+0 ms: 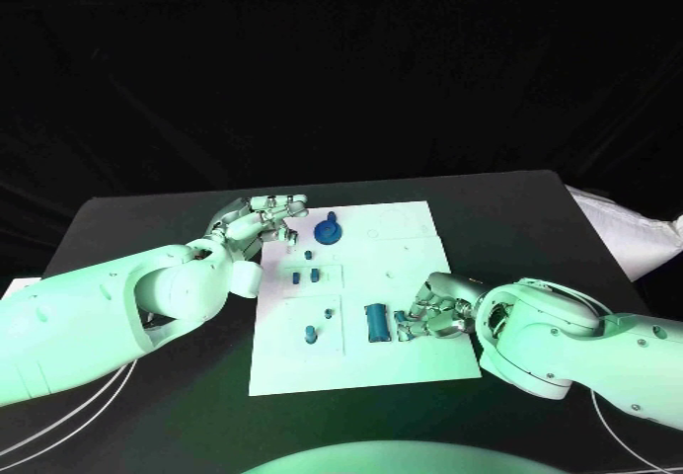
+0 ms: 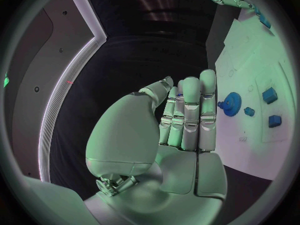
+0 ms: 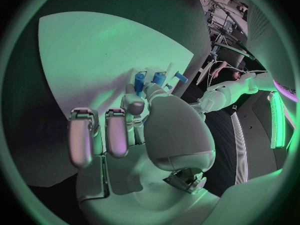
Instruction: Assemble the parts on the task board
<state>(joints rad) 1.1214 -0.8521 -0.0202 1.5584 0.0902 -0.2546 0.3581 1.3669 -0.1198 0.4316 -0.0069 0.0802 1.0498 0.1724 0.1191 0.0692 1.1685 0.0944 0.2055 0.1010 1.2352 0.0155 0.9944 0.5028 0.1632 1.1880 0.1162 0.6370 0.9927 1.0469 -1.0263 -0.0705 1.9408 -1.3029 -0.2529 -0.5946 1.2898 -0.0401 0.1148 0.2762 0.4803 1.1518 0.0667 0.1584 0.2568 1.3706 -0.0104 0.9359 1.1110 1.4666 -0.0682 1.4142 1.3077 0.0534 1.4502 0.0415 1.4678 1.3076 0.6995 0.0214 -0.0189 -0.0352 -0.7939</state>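
Observation:
The white task board (image 1: 406, 242) lies in the middle of the black table. A blue gear (image 1: 329, 232) stands near its far left corner, also seen as the gear (image 2: 231, 104). My left hand (image 1: 264, 222) hovers just left of the gear with its fingers (image 2: 190, 110) straight and nothing in them. A long blue part (image 1: 376, 322) lies near the middle of the board's near half. My right hand (image 1: 434, 311) is beside that part but doesn't hold it. Small blue parts (image 1: 306, 276) sit in the board's middle and another small one (image 1: 311, 334) nearer me.
A white crumpled bag (image 1: 634, 232) lies at the table's far right edge. White cables (image 1: 86, 405) run over the table at the near left. Small blue parts (image 2: 272, 107) sit on the board nearer me than the gear.

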